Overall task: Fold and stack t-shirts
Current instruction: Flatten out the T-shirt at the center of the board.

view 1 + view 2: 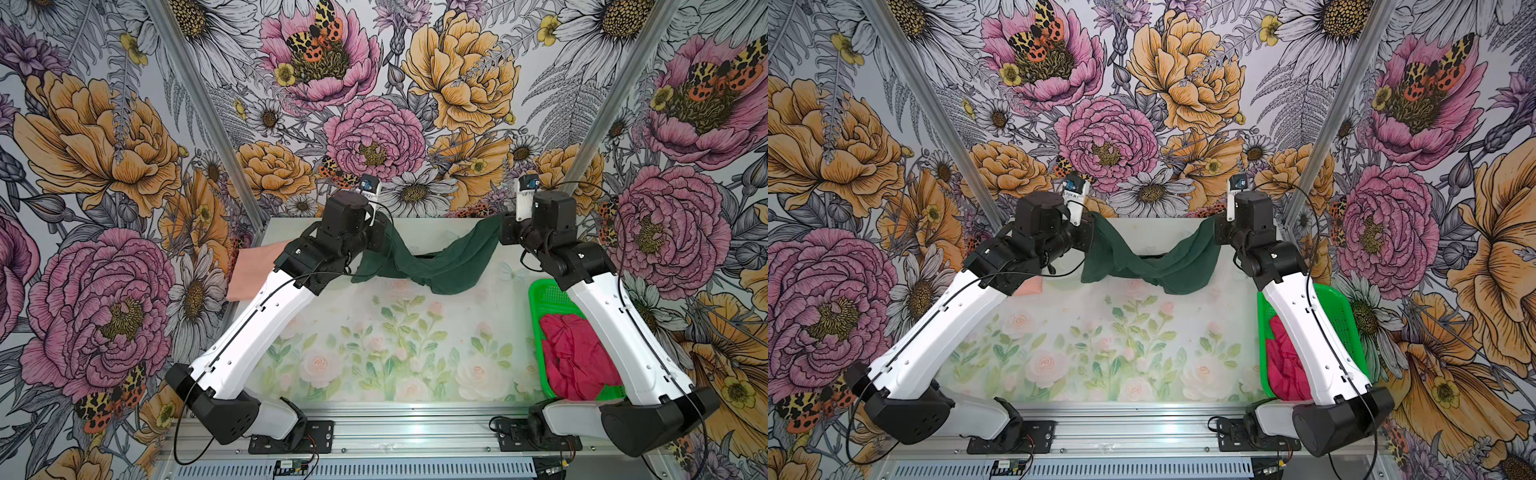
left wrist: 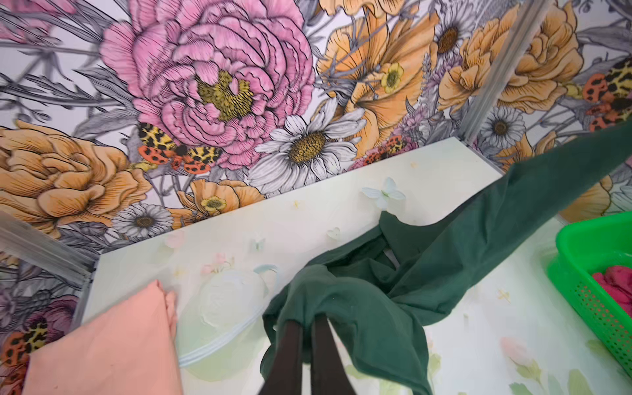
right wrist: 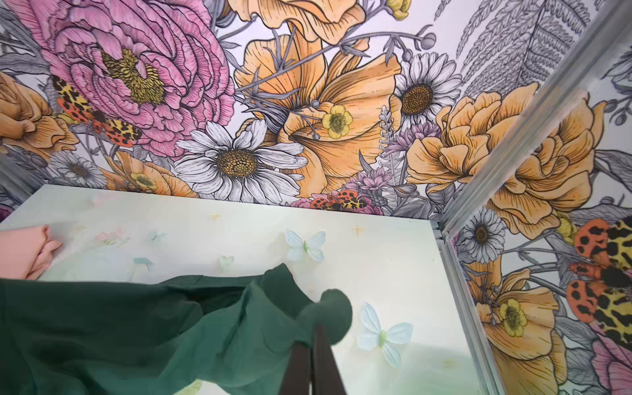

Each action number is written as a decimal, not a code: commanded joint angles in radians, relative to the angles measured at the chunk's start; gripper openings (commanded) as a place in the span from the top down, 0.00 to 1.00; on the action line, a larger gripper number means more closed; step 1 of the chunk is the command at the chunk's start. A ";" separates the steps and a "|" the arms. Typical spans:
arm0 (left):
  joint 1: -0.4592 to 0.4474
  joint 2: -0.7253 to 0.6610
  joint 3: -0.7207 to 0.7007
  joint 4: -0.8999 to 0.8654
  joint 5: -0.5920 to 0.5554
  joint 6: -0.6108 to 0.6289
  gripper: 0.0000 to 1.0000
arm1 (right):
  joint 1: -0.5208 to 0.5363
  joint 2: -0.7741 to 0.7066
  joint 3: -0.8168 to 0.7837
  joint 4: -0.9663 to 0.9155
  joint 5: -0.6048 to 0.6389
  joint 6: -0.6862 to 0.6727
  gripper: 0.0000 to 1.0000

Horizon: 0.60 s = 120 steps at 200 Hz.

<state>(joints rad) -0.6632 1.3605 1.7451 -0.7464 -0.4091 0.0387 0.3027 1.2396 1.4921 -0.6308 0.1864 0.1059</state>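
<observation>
1. Middle left of a top view: pale peach-salmon cloth t-shirt (image 1: 253, 272), lying flat on the pale floral-printed desk (image 1: 374, 332), partly hidden behind the left arm.
2. Just right of it, raised over the far part of the desk: left tool (image 2: 306, 319), pinched narrow on one bunched end of the dark forest-green cloth t-shirt (image 1: 440, 266).
3. Centre of both top views: that green t-shirt slung between the two tools, long axis running left to right across the frame, middle sagging above the desk, twisted and not spread.
4. Right of centre: right tool (image 3: 312, 342), likewise clamped narrow on the opposite end of the green t-shirt.
5. Lower right: bright green perforated plastic basket (image 1: 548, 295), with a crumpled crimson-pink cloth t-shirt (image 1: 577, 357) inside, partly under the right arm.
6. Deciding relation, as a judgement: cloth hanging inward from each tool, both arms equally near. Likely needed next: a pull apart and toward the bottom of the frame to flatten it.
7. Count: three t-shirts, two tools, one basket, one desk.
</observation>
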 commanded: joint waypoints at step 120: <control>0.201 -0.081 0.491 0.191 -0.161 0.325 0.96 | 0.022 0.054 0.600 0.016 -0.087 -0.076 1.00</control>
<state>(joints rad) -0.5579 1.1622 2.1407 -0.5961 -0.6353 0.3256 0.3271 1.1175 1.9358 -0.5159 0.0929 0.0685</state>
